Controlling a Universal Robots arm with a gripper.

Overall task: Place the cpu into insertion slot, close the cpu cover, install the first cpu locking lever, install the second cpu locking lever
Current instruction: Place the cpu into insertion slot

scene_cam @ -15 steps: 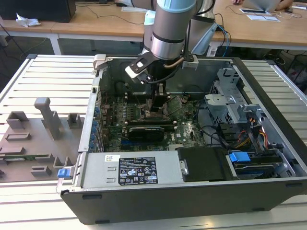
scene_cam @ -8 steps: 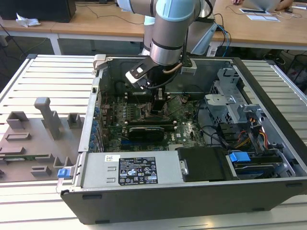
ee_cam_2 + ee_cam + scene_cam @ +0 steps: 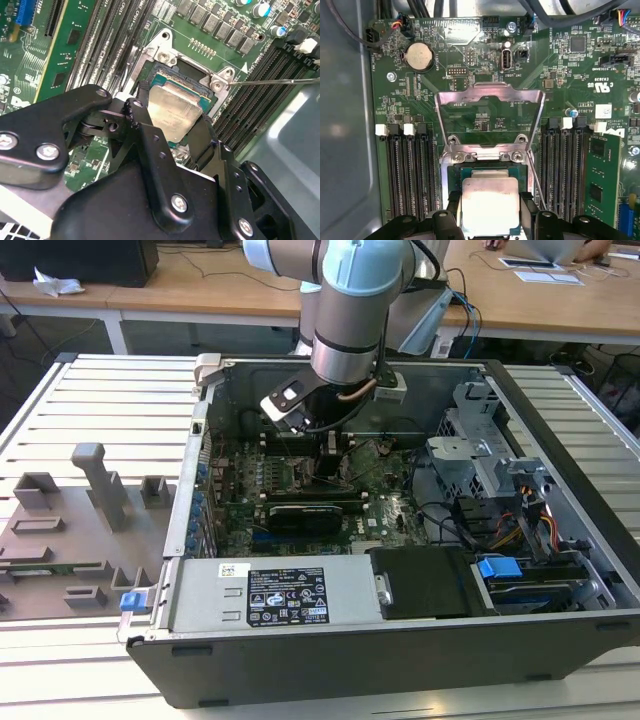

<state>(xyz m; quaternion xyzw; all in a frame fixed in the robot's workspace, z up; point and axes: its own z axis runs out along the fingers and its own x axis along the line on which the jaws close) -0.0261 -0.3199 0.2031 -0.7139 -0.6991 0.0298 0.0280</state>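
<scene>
The cpu (image 3: 490,204), a small square chip with a pale silver top, sits between my gripper's (image 3: 490,214) two black fingers, directly over the insertion slot (image 3: 470,172) on the green motherboard. In the second wrist view the cpu (image 3: 172,112) lies slightly askew over the slot (image 3: 185,80), with the gripper (image 3: 174,131) shut on its edges. The cpu cover (image 3: 490,95), a silver frame plate, stands swung open on its hinge beyond the slot. A thin locking lever (image 3: 275,80) sticks out sideways. In the exterior view the gripper (image 3: 325,448) reaches down into the open computer case.
Black memory slots (image 3: 407,175) flank the socket on both sides. The case walls (image 3: 560,430), a drive cage (image 3: 470,455) and a grey power supply (image 3: 290,595) surround the board. A grey fixture (image 3: 90,510) with holders lies on the slatted table at the exterior view's left.
</scene>
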